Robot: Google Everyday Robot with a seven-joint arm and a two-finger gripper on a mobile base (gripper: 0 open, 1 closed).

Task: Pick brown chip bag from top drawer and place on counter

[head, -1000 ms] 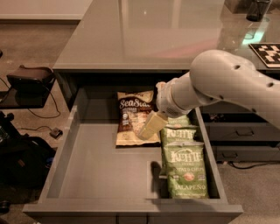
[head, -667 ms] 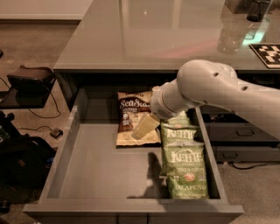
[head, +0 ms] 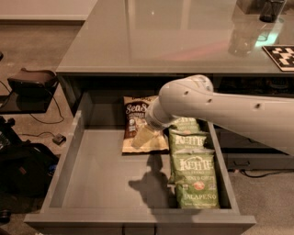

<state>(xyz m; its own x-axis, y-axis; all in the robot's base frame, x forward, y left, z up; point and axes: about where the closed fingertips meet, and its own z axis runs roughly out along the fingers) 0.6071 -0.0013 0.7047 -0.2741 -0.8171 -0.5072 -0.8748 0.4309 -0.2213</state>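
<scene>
The brown chip bag lies flat at the back middle of the open top drawer. It is dark brown with a tan bottom band and white script. My pale arm reaches in from the right. The gripper is still above the lower right part of the bag, partly hidden under the wrist. The grey glossy counter spreads behind and above the drawer.
Three green Kettle Jalapeno bags lie along the drawer's right side, next to the brown bag. A black-and-white marker and a dark container sit on the counter's far right. A black stand and cables are on the floor at left.
My arm has swung left and lower, bringing the gripper closer to the brown bag. The bags have not moved.
</scene>
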